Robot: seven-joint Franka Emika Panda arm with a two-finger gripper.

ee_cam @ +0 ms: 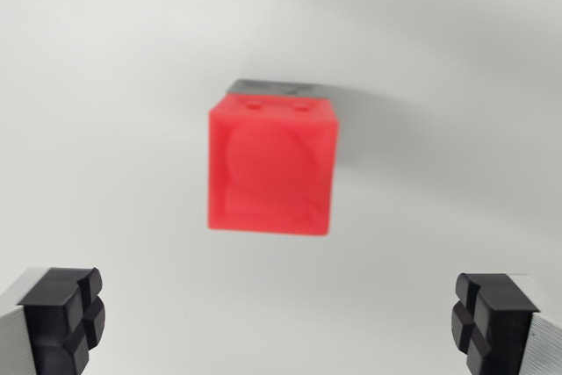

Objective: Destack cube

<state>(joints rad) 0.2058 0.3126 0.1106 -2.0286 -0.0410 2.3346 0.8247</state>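
— Looking down from the wrist view, what is seen at the centre of the frame?

— A red plastic cube [272, 169] is seen there, slightly blurred. A round recess is moulded into the face turned toward the camera, and two small holes are seen near its upper edge.

— Is anything found beneath or behind it?

— A dark grey block [274, 88] is glimpsed just above the red cube's upper edge in the frame, touching it. Only a thin strip of it is shown, so its full shape cannot be told. The red cube appears to be stacked upon it.

— On what are they carried?

— A plain white counter [105, 85] is spread across the whole frame. A soft shadow is cast toward the upper right of the cubes.

— How are the jaws held?

— The gripper [281, 327] is spread wide apart. One black rubber pad [66, 318] is seen at the lower left corner, and the other black pad [492, 322] at the lower right corner, each backed by a pale grey finger body. Nothing is gripped between them.

— Is the red cube touched by either pad?

— No. It is kept well apart from both; it is placed above them in the frame, roughly midway between the two pads from left to right, with bare counter shown in the gap.
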